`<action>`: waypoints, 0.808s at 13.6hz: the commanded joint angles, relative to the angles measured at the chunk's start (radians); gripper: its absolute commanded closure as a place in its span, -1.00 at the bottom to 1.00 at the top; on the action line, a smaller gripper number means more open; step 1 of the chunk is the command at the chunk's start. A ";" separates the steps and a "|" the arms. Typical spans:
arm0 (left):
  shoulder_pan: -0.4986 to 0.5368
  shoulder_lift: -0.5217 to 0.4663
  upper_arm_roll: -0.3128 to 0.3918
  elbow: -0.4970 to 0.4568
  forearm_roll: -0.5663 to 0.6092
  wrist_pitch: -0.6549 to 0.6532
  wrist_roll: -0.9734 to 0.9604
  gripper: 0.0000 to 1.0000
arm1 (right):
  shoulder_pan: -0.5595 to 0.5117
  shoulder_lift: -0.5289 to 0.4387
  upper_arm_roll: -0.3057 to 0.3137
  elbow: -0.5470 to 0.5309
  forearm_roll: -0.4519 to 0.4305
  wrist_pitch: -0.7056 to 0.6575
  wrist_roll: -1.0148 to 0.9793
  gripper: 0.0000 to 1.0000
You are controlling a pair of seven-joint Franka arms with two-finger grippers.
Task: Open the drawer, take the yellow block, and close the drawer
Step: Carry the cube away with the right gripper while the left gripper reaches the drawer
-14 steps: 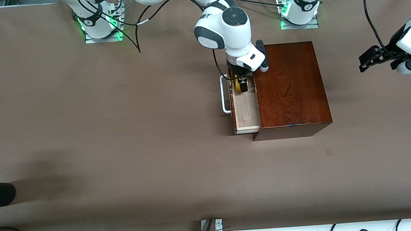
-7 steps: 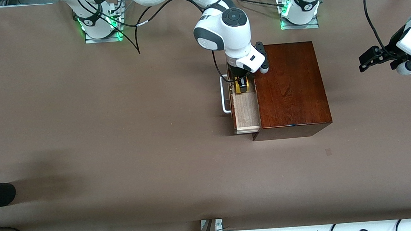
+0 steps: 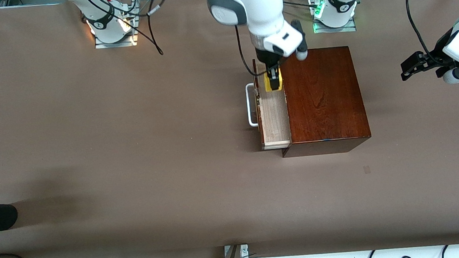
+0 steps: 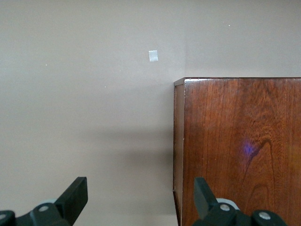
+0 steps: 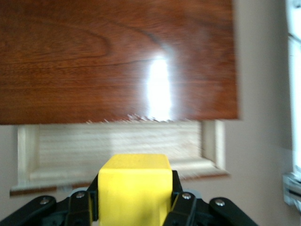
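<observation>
lifted clear since a second ago, the yellow block (image 3: 273,83) now hangs over the open drawer (image 3: 274,121), pinched on two side faces by the right gripper (image 3: 273,80). it looks light, rigid, slightly slick. left gripper (image 3: 409,69) waits, fingers spread, beside the wooden box (image 3: 324,95).

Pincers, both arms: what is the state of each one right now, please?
Left pincer: open, holding nothing, waiting over the table beside the wooden box.
Right pincer: shut on the yellow block, over the open drawer.
</observation>
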 commanded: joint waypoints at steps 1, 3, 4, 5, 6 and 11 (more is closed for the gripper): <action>-0.004 0.011 -0.006 0.032 -0.014 -0.024 0.000 -1.00 | -0.105 -0.056 0.003 -0.019 0.017 -0.036 0.092 1.00; -0.010 0.007 -0.013 0.043 -0.020 -0.082 0.016 -1.00 | -0.174 -0.103 0.003 -0.022 0.043 -0.066 0.120 1.00; -0.010 0.010 -0.039 0.060 -0.025 -0.107 0.016 -1.00 | -0.209 -0.106 0.001 -0.020 0.041 -0.089 0.118 1.00; -0.010 0.010 -0.058 0.063 -0.037 -0.116 0.016 -1.00 | -0.266 -0.108 0.001 -0.022 0.044 -0.115 0.114 1.00; -0.012 0.010 -0.081 0.063 -0.060 -0.121 0.016 -1.00 | -0.317 -0.110 0.003 -0.020 0.049 -0.135 0.112 1.00; -0.019 0.054 -0.231 0.063 -0.189 -0.188 0.193 -1.00 | -0.574 -0.302 -0.002 -0.282 0.119 -0.140 0.138 1.00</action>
